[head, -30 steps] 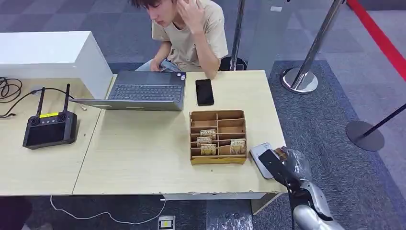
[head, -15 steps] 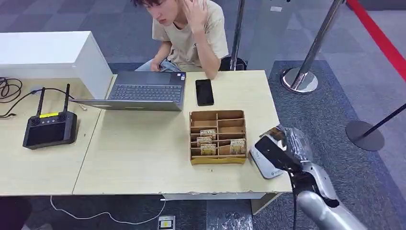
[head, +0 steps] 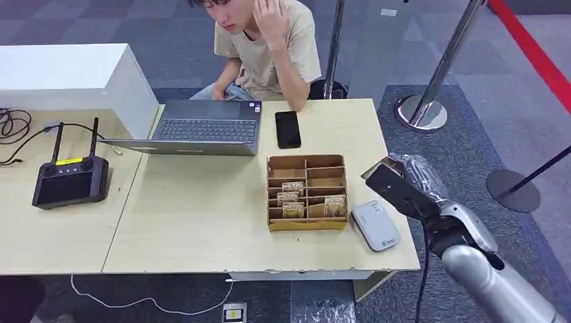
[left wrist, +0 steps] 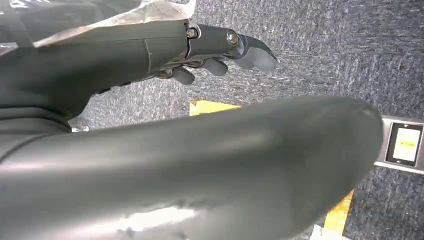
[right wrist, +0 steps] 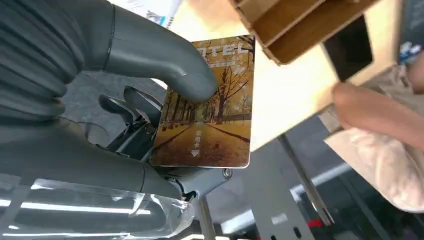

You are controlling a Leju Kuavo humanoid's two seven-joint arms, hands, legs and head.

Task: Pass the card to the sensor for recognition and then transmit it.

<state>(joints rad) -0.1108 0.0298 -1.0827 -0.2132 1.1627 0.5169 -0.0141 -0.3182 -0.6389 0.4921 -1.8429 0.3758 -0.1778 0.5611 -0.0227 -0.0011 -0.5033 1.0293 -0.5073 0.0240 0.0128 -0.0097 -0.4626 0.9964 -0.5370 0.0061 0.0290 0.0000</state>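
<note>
While raised off the table's right edge, right hand pinches glossy rectangular card, autumn-avenue print, thumb pressed on its face. Now lifted higher and farther than a second ago, uncovering white rounded sensor right of cardboard box. Left hand hangs empty over grey carpet, fingers loosely curled.

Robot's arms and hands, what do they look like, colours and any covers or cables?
The right arm is smooth silver metal with a black cable running along it. The right hand is dark grey to black, with clear crinkled plastic wrap near the wrist, a ribbed grey cover and a thick grey thumb. The left hand is matching grey with paler fingertips and a visible screw.
</note>
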